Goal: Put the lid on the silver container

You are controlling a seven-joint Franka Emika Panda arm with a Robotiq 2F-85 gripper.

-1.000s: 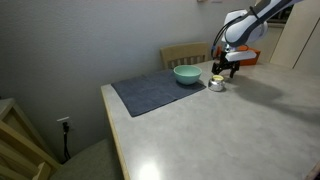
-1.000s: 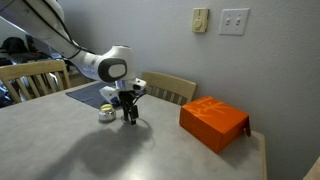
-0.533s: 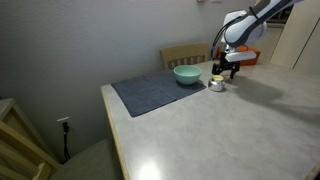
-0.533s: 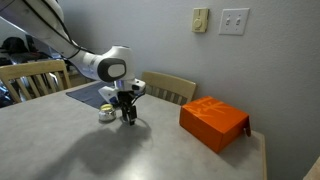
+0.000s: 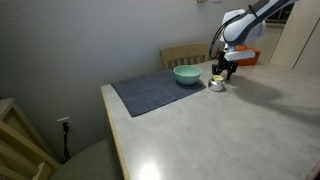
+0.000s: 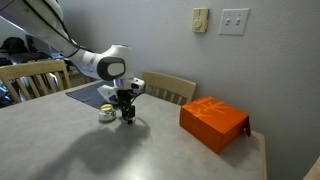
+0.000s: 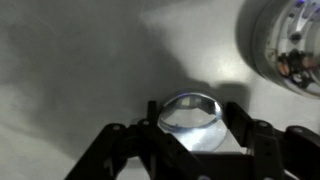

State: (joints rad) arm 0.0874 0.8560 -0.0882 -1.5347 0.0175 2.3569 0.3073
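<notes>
Gripper [image 7: 190, 120] low over table [image 6: 70, 150], fingers [image 7: 150, 130] closing on rim of clear round lid [image 7: 190, 108] from both sides (not yet gripped, resting on table). Container [image 6: 105, 116] open, upright on table just beside gripper, near teal bowl [image 5: 186, 74] at corner of grey mat [image 5: 150, 92]. Orange box [image 6: 213, 122] well apart.

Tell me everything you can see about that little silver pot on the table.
The silver container is a small, round, shiny metal pot standing upright on the pale table, its top open with no lid on. It sits just off the dark mat, near the teal bowl. The gripper is beside it, apart; only the table touches it.
</notes>
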